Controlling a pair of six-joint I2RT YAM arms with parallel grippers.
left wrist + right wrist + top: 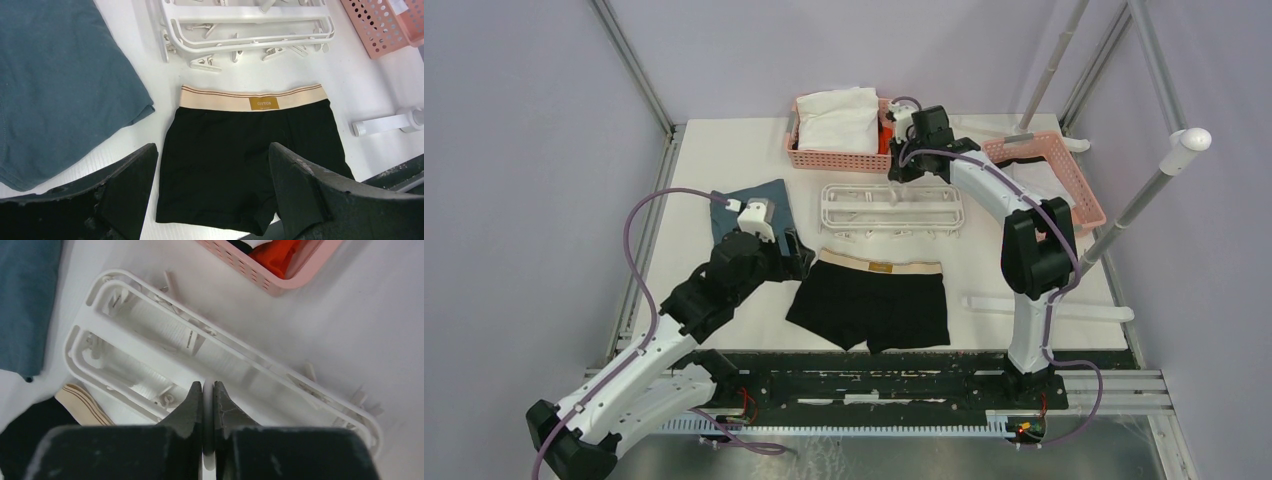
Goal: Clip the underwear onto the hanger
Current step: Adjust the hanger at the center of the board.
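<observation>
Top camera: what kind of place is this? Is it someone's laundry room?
Probably a robot practice bench, not a home: a left arm and right arm bolted to a white table, metal frame poles and plain walls around it, underwear and a hanger laid out.

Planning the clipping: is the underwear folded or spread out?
Spread out: the underwear lies flat, full waistband and both legs showing.

likely a robot lab cell, plain lilac walls (514,150), metal frame posts (632,65), white table (724,150)
</observation>
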